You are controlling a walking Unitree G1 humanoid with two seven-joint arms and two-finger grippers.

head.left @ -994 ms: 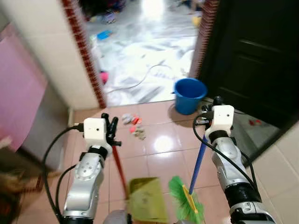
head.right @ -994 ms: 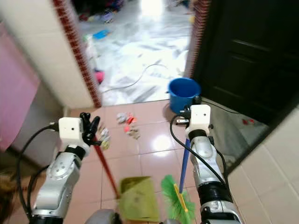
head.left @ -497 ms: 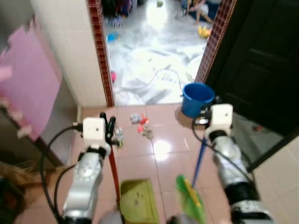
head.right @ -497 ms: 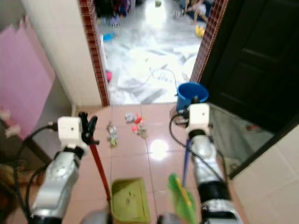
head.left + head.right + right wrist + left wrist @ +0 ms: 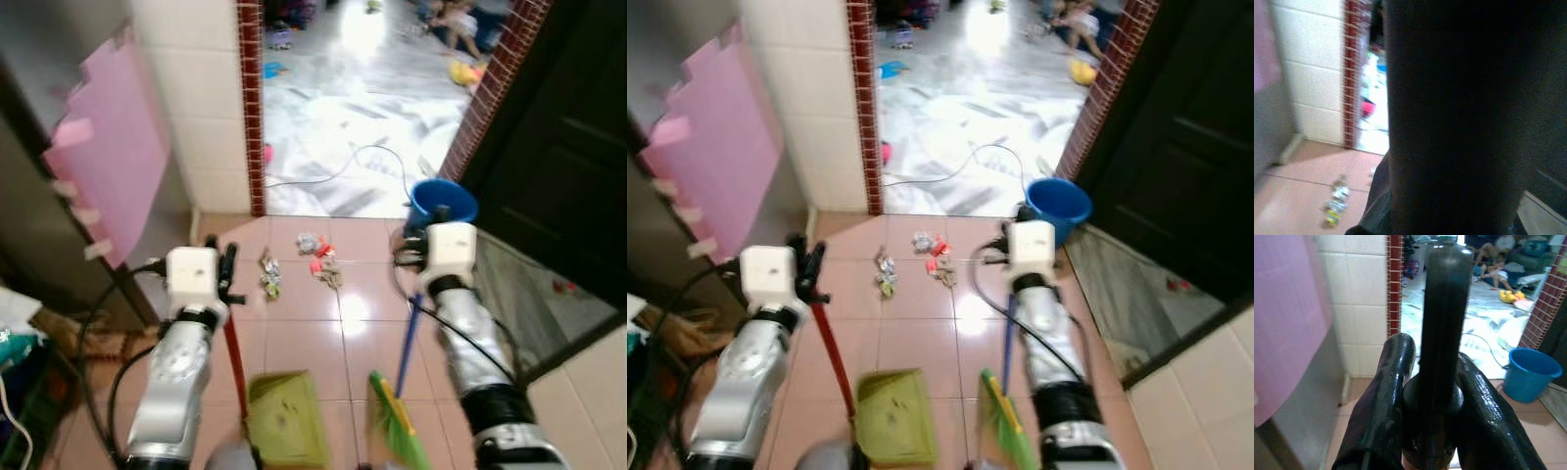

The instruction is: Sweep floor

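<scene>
Right now I have the left gripper (image 5: pixel 227 277) clenched on the red handle of the green dustpan (image 5: pixel 283 419), which sits low at about 6 o'clock, with the litter (image 5: pixel 295 263) lying unswept on the pink tiles at 12 o'clock — nothing in the pan that I can see. Over at 3 o'clock the right gripper (image 5: pixel 416 257) grasps the blue-handled broom (image 5: pixel 402 406) — so, by my reckoning, all the sweeping remains.

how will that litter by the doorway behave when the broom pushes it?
The litter looks like small crumpled wrappers, so probably light and apt to scatter or flip rather than slide together. The glossy tile floor likely lets it skid easily. The broom bristles look floppy, so pieces may slip under.
</scene>
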